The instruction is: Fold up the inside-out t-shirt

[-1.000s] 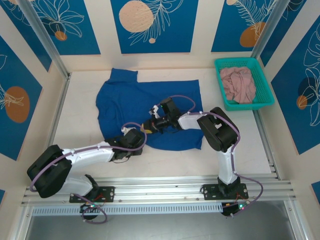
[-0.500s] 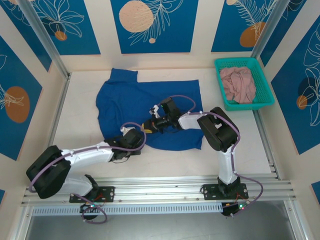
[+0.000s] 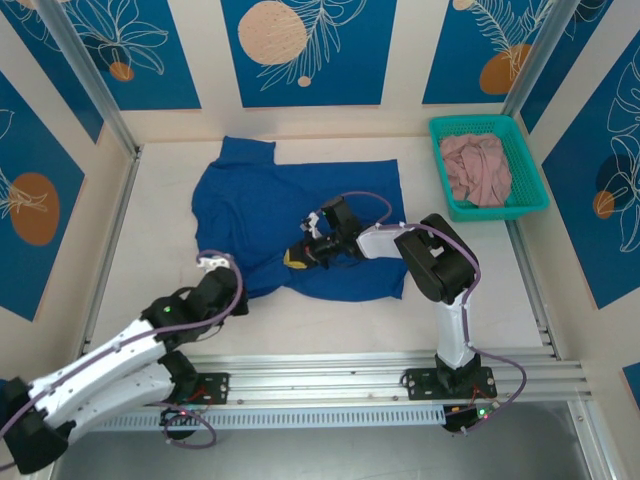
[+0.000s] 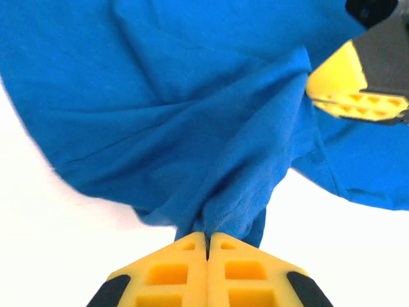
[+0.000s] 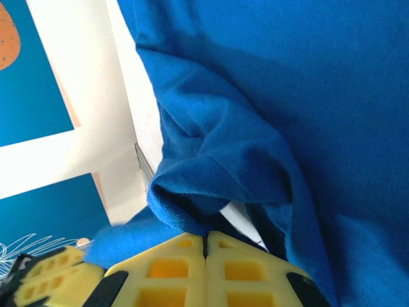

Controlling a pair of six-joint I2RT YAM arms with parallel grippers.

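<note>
Cloth of inside-out t-shirt (image 3: 300, 190) judged soft, limp; edge clamped by left gripper (image 4: 207, 238), fold by right gripper (image 5: 206, 236); hems best gripped.

From above, the right arm (image 3: 430, 260) lies across the middle of the t-shirt (image 3: 250, 200) and hides the cloth beneath it. The left arm (image 3: 120, 350) runs out at the lower left corner, and where its fingertips meet the shirt's near edge is too small to make out. In the left wrist view the left gripper (image 4: 207, 238) is cut off by the bottom edge, the pinched fold vanishes between its tips, and the right gripper (image 4: 348, 96) is clipped at the right edge. From the right wrist the shirt runs off the top and right edges, and the left gripper in the lower left corner is a blur.
</note>
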